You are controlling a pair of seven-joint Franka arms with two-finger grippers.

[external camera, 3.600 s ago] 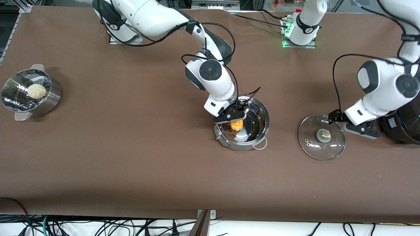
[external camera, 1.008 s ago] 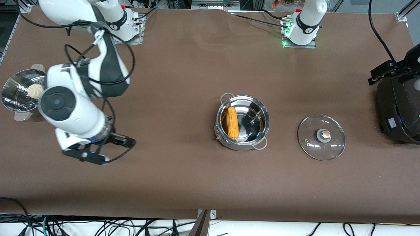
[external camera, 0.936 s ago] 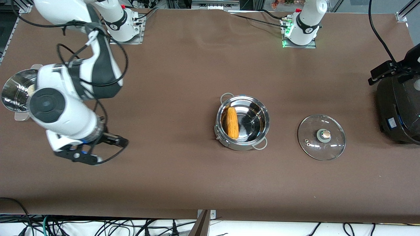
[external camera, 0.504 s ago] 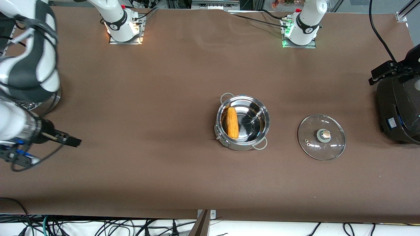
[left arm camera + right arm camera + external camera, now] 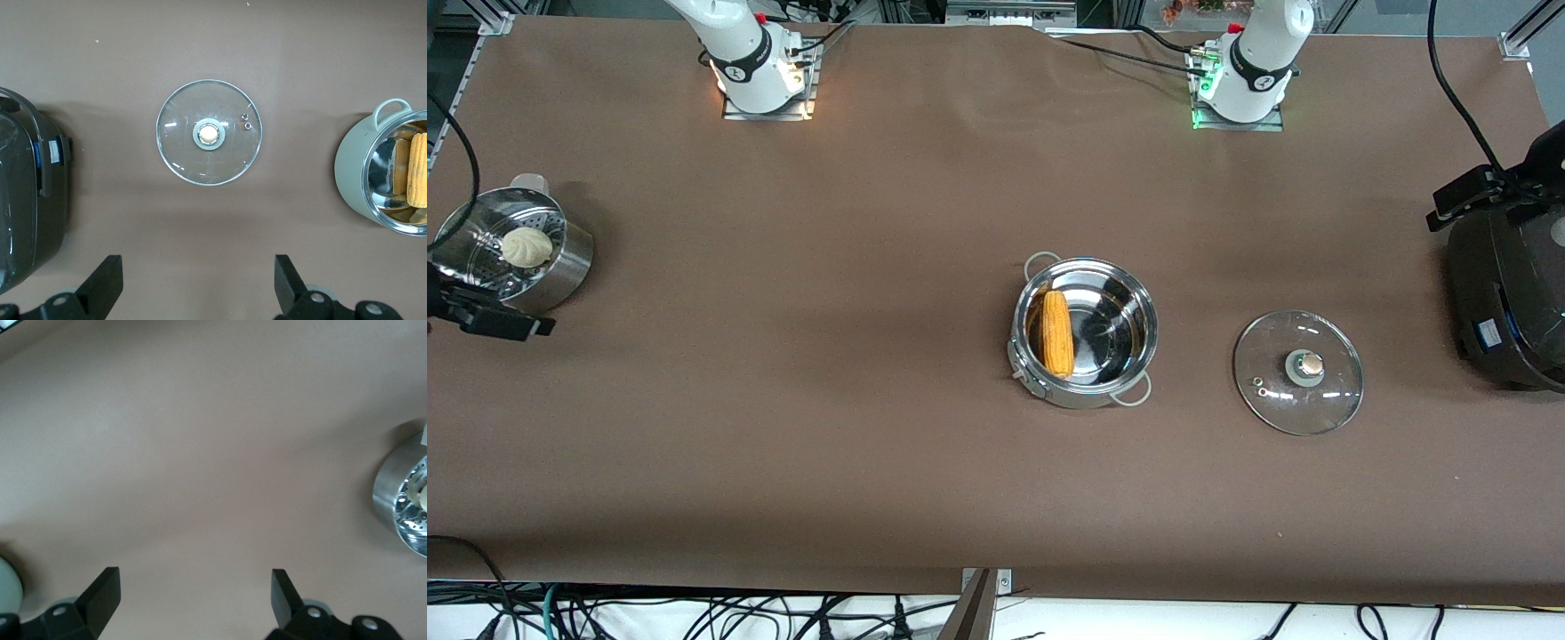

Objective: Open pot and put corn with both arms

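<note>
The lid (image 5: 209, 132) lies flat between the cooker (image 5: 30, 207) and the pot (image 5: 383, 177), which holds corn (image 5: 418, 169).

The brown table (image 5: 827, 427) carries the pot (image 5: 1085, 333), lid (image 5: 1298, 372), steamer (image 5: 511, 253) and black cooker (image 5: 1507, 293).

Corn (image 5: 1056, 332) in pot (image 5: 1083, 391); lid (image 5: 1298, 372) beside it (toward left arm's end).

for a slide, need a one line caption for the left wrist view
Open left gripper above glass lid on table, between black cooker and pot holding corn.
</note>
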